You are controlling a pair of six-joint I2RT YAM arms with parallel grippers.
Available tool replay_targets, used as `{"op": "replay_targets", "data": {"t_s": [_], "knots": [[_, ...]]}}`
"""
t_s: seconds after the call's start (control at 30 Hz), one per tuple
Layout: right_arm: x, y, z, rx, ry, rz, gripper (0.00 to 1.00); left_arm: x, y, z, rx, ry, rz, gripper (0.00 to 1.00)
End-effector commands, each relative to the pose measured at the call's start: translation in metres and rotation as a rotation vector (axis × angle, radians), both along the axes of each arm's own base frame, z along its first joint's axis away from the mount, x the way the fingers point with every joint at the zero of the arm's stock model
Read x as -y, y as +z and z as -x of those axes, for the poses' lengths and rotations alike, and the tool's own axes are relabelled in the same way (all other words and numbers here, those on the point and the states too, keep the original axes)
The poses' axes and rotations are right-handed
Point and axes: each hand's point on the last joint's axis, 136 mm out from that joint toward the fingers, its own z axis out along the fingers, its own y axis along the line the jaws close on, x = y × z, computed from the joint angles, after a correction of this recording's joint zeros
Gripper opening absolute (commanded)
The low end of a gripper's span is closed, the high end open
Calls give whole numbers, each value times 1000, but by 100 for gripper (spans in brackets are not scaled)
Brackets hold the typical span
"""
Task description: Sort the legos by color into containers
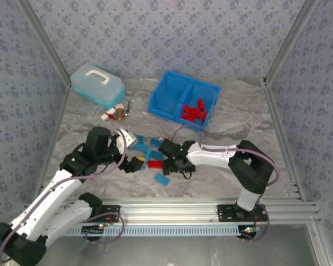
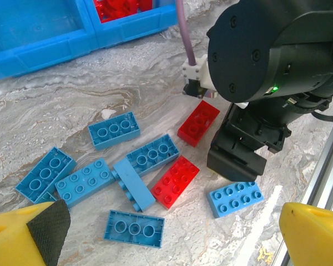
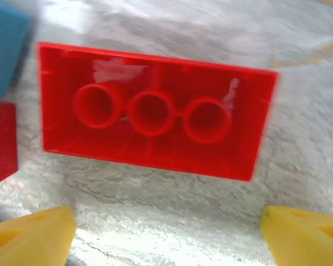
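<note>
Red lego (image 3: 150, 111) hollow-side up, long axis crosswise, beyond spread right fingers (image 3: 33, 235)

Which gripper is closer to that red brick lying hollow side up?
Right. The right gripper hangs open just above the red brick. The left gripper is farther off, on the other side of the scattered bricks.

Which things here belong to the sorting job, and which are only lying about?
Belong to the job: red legos, blue legos, two-compartment blue bin.
Lying about: pale blue lidded box, small red-white and brass items.
</note>
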Motion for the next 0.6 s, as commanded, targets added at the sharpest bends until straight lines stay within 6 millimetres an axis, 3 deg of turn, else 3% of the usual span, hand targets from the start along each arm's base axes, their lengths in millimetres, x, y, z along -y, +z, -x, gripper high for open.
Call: {"op": "replay_targets", "data": {"t_s": [0.0, 0.07, 0.17, 0.33, 0.43, 0.57], "knots": [[20, -13, -31, 55, 132, 126, 96, 0, 5, 2, 9, -1, 16, 99], [21, -10, -39, 42, 131, 114, 97, 0, 6, 2, 8, 0, 16, 99], [1, -4, -43, 38, 114, 25, 99, -2, 6, 1, 13, 5, 10, 99], [-5, -18, -50, 28, 0, 73, 99, -2, 6, 1, 14, 6, 9, 99], [-6, -21, -50, 24, -34, 102, 89, -1, 5, 2, 9, -1, 13, 99], [-13, -27, -49, 30, -50, 76, 85, -1, 4, 2, 8, -5, 8, 99]]}}
